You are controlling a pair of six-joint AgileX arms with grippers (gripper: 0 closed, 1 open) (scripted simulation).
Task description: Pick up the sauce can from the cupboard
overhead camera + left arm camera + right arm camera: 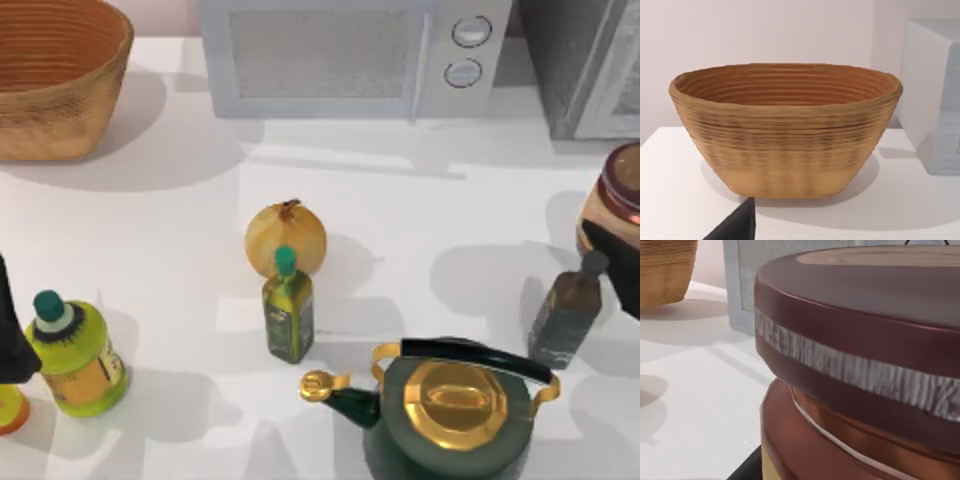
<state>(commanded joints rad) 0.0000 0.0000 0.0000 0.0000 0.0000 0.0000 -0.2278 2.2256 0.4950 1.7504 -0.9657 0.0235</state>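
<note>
The sauce can (612, 195), with a dark maroon top and an orange-brown side, hangs at the table's right edge, in front of the grey speckled cupboard (575, 70). It looks raised off the table. My right gripper (620, 262) is a dark shape against the can's near side, shut on it. In the right wrist view the sauce can (865, 365) is very close, with a dark fingertip (747, 470) beside it. My left gripper (12, 330) is parked at the left edge.
A woven basket (50, 75) and a white microwave (345, 55) stand at the back. An onion (286, 238), a green oil bottle (288, 310), a yellow-green bottle (75, 355), a dark brown bottle (567, 310) and a green-and-gold kettle (455, 405) stand nearer the front.
</note>
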